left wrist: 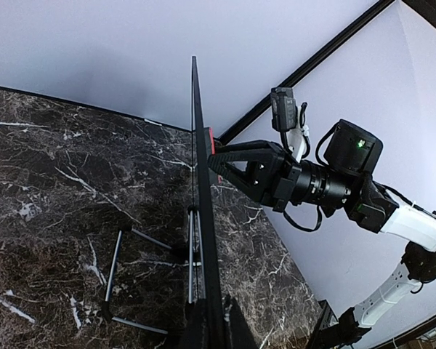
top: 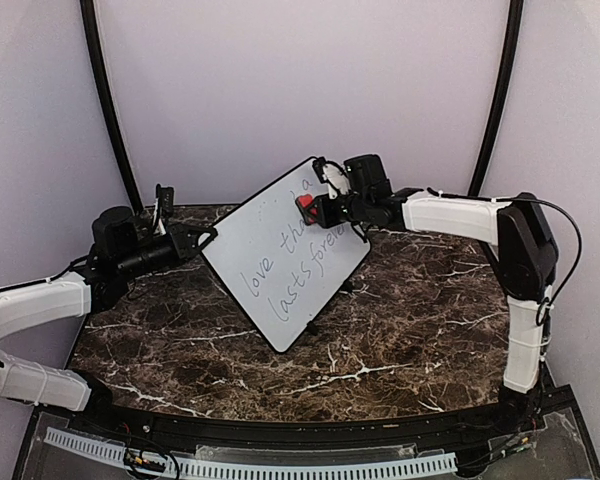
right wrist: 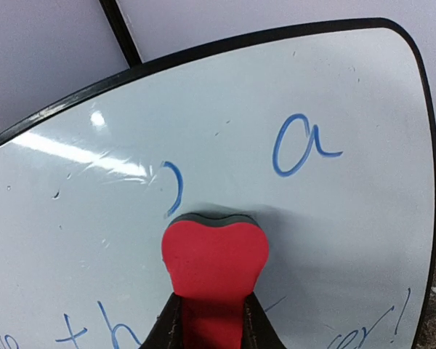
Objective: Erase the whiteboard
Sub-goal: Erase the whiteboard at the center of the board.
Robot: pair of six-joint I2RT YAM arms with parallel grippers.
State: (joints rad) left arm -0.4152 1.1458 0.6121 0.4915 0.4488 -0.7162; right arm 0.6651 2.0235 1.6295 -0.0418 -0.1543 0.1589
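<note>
From above, my left jaws are pinching the left corner of the whiteboard (top: 280, 262), which is tilting over the marble surface (top: 410, 330). My right jaws are clamping a red eraser (top: 306, 205) against its upper face.

In my left wrist view, the whiteboard (left wrist: 205, 240) is rising edge-on from between my jaws, with the eraser (left wrist: 210, 140) touching its right face.

In my right wrist view, the eraser (right wrist: 214, 254) is sitting pinched in my jaws, its grey felt pressing on the whiteboard (right wrist: 349, 240) just below a blue stroke.
</note>
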